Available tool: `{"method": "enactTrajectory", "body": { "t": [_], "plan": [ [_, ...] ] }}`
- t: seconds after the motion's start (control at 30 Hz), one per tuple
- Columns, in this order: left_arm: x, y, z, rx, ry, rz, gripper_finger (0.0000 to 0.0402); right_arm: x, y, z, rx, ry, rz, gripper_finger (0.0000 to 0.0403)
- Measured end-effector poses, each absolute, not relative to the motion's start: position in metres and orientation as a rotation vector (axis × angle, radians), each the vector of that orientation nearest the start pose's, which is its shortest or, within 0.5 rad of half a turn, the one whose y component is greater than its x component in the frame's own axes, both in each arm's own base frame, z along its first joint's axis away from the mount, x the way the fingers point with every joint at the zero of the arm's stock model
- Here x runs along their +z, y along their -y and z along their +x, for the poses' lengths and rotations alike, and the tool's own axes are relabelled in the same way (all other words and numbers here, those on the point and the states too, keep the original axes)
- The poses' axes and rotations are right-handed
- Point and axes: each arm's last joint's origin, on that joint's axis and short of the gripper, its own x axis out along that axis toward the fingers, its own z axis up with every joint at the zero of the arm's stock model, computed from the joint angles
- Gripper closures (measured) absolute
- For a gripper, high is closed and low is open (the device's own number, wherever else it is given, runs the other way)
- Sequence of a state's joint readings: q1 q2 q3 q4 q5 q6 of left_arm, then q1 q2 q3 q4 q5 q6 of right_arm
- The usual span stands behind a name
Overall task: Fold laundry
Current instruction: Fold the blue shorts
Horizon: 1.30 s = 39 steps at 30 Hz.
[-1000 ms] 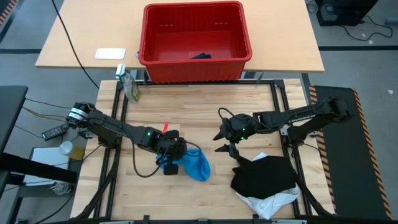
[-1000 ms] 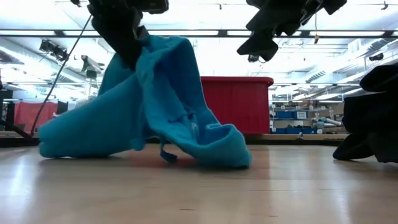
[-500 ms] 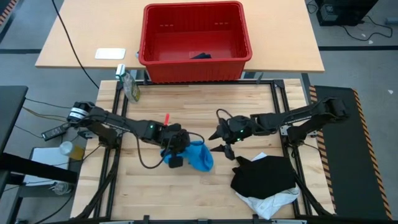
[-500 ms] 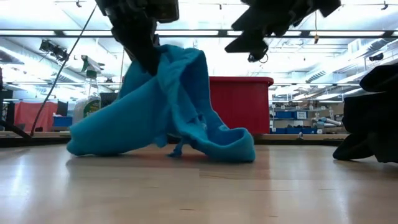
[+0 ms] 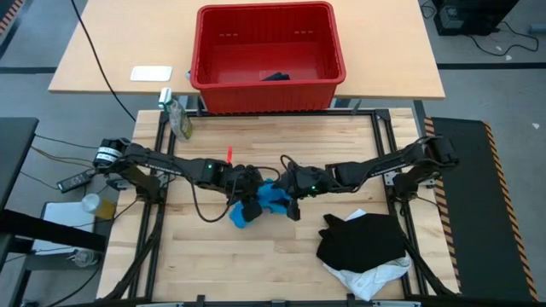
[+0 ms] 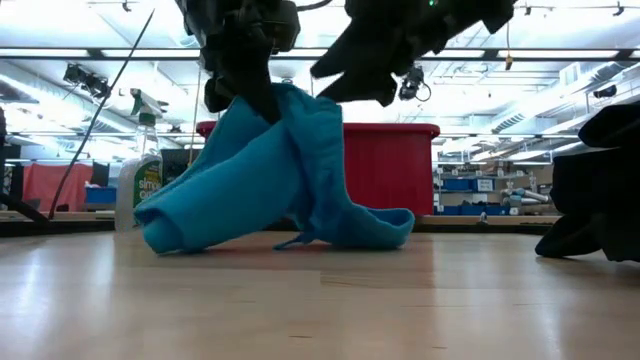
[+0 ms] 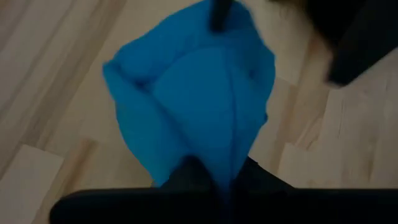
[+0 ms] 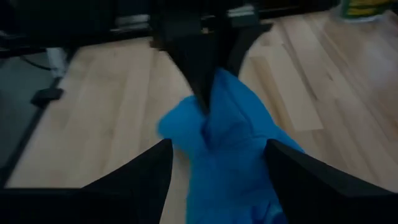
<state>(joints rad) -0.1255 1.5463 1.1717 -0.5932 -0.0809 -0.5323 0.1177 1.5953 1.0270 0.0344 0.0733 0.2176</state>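
Mid-counter [image 5: 256, 153], our left pincer [image 5: 249, 198] is clamped on the blue garment [image 5: 271, 198], lifting one end while the rest drags. Our right pincer [image 5: 293, 192], fingers apart, straddles it. We should take a separate edge, then spread the cloth flat.

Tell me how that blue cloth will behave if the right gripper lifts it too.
Probably floppy: the blue cloth hangs in folds from the shut left gripper, its lower end trailing on the table. Likely light. It may sag between the two holds once the open right gripper closes.
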Motion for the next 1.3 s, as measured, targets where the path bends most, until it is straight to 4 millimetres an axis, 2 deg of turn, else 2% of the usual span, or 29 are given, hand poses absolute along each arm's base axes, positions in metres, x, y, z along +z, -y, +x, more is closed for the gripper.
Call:
{"method": "enactTrajectory", "body": {
  "t": [0.2,0.4,0.5,0.73,0.93,1.03,1.17,1.3],
  "plan": [
    [0.254,0.037,0.316,0.218,-0.946,-0.39,0.039,0.22,-0.036,0.356,-0.032,-0.559,0.139,0.0142],
    [0.253,0.04,0.314,0.207,-0.964,-0.375,0.039,0.234,-0.036,0.352,-0.027,-0.504,0.073,0.0142],
    [0.255,0.043,0.316,0.161,-0.946,-0.308,0.039,0.235,-0.031,0.353,-0.035,-0.492,0.077,0.0142],
    [0.255,0.053,0.315,0.075,-0.945,-0.169,0.039,0.224,-0.015,0.353,0.063,-0.49,0.096,0.015],
    [0.255,0.053,0.315,0.13,-0.927,-0.111,0.039,0.209,-0.017,0.347,0.156,-0.515,0.116,0.0169],
    [0.256,0.054,0.316,0.126,-0.913,-0.106,0.039,0.203,-0.018,0.345,0.121,-0.52,0.12,0.0177],
    [0.258,0.054,0.318,0.108,-0.886,-0.079,0.039,0.207,-0.015,0.347,0.086,-0.439,0.116,0.0202],
    [0.258,0.053,0.319,0.105,-0.88,-0.071,0.039,0.205,-0.011,0.346,0.088,-0.466,0.126,0.0265]
  ]
}}
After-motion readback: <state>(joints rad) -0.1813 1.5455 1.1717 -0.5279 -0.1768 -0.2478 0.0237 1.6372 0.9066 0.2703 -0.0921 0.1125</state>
